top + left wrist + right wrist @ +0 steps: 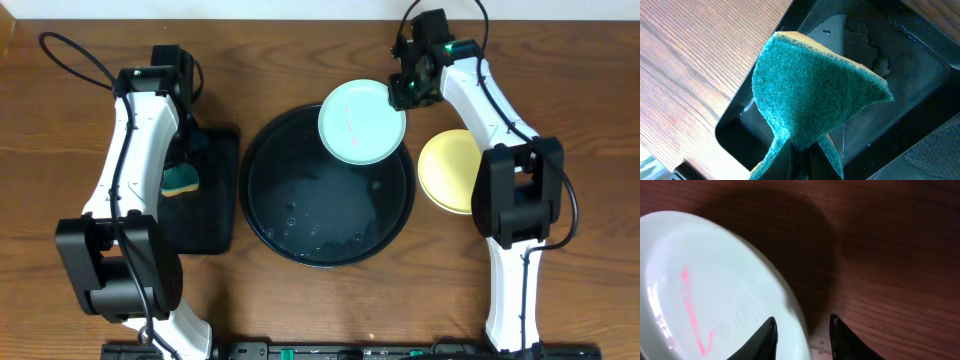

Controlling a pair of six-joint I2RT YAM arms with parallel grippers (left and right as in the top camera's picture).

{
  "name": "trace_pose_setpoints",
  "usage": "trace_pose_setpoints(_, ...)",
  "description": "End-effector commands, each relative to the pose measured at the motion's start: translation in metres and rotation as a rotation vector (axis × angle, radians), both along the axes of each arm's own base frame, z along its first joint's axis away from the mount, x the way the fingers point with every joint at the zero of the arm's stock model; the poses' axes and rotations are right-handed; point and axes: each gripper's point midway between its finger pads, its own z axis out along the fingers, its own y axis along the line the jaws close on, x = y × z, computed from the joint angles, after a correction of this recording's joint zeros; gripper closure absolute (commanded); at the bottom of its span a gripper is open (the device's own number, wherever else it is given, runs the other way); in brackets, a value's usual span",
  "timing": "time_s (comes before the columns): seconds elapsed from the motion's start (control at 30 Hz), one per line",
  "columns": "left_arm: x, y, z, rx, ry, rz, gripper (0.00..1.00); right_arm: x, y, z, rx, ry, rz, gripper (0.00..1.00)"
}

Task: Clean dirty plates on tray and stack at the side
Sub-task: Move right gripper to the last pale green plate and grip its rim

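A pale mint-blue plate (362, 122) with a pink streak on it hangs over the far right rim of the round black tray (270, 200). My right gripper (408, 92) is closing on its right rim, one finger inside and one outside, as the right wrist view (801, 330) shows; the plate (700, 290) casts a shadow on the table. A pale yellow plate (445, 165) lies on the table to the right of the tray. A third plate is not visible. My left gripper (800, 160) is shut on a teal sponge (815, 90).
The sponge (181, 181) hangs over a small rectangular black tray (215, 215) to the left of the round tray; its wet floor shows in the left wrist view (900, 85). Water drops lie on the round tray's floor. My right arm partly covers the yellow plate.
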Motion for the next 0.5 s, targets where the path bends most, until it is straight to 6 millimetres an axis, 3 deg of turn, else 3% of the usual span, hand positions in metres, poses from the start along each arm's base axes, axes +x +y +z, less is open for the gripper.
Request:
trace_pose_setpoints(0.0,-0.0038,0.0028,0.0060,0.017,-0.009,0.007,0.93,0.0012,-0.0031,-0.0073,-0.022,0.002,-0.002,0.70)
trace_pose_setpoints(0.2,-0.0042,0.0029,0.0056,0.017,-0.008,0.007,0.93,0.0006,-0.0032,-0.0078,-0.023,0.004,-0.002,0.83)
trace_pose_setpoints(0.47,-0.0042,0.0027,0.0056,0.017,-0.008,0.007,0.93,-0.0033,-0.0037,-0.0131,-0.026,0.019,-0.001,0.90)
